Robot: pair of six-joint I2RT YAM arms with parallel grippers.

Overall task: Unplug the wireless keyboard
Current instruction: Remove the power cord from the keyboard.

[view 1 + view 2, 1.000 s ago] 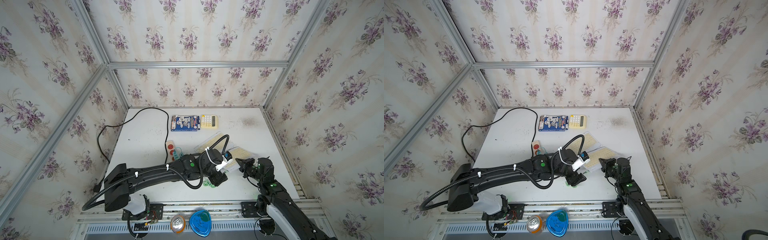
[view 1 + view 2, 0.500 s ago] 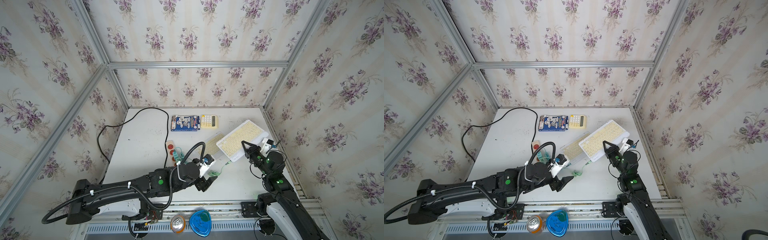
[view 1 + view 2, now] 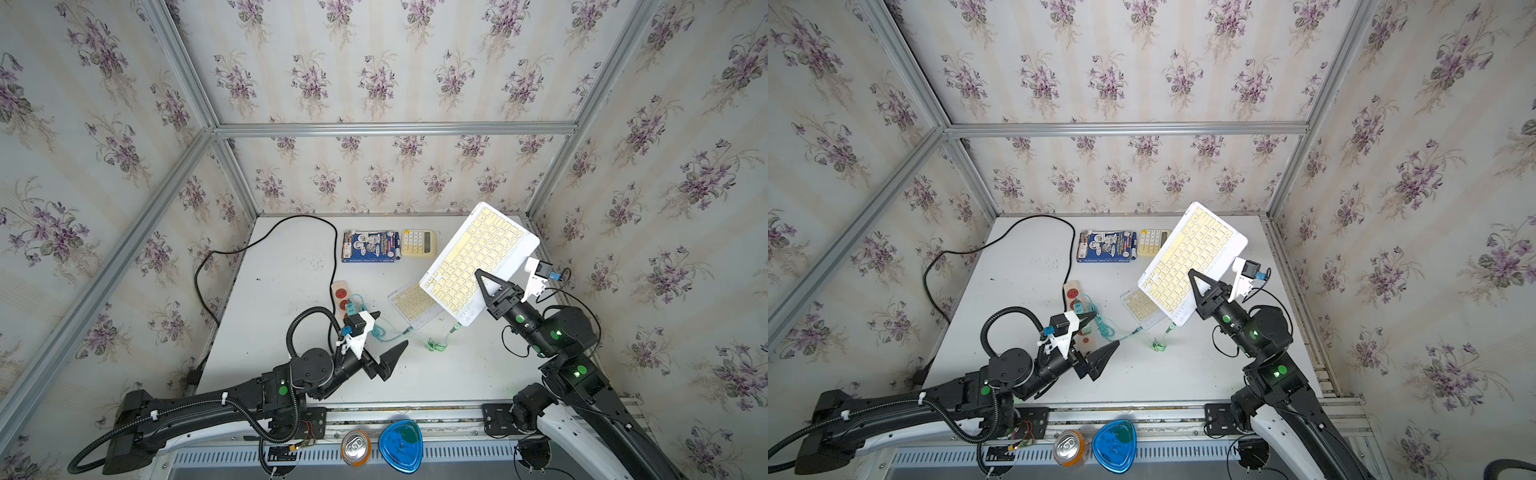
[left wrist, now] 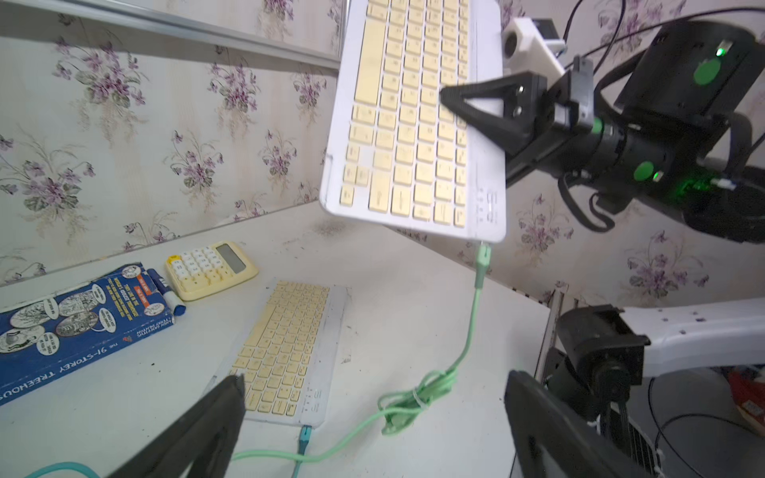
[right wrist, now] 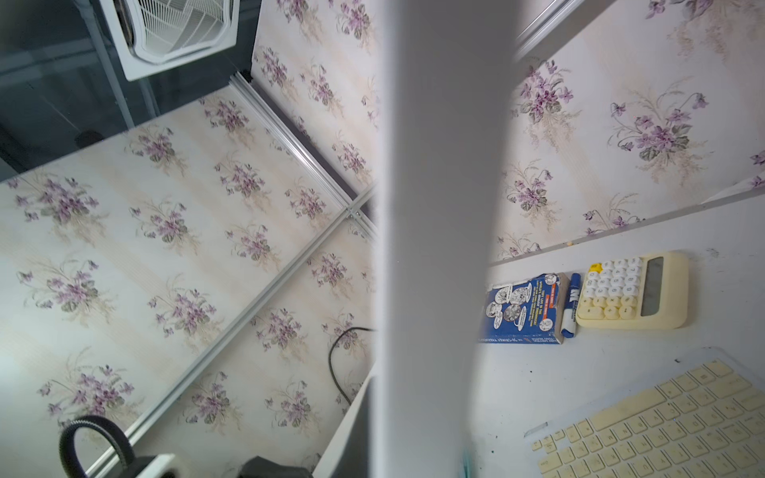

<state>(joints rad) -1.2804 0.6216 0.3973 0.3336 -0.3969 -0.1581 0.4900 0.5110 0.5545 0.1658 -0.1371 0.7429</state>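
The white, cream-keyed wireless keyboard point(image 3: 473, 245) hangs tilted above the tabletop point(image 3: 291, 282), clamped at one long edge by the right fingers point(image 3: 478, 275). A green cable point(image 4: 480, 269) is plugged into its lower corner. The left fingers point(image 3: 390, 359) gape wide, empty.

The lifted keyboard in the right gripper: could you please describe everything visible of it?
The lifted keyboard is a slim white slab, plastic by its look, with pale yellow keys. It hangs tilted, partly above a second keyboard lying on the table. The right gripper has its jaws shut on one long edge. A green cable is plugged into its lowest corner.
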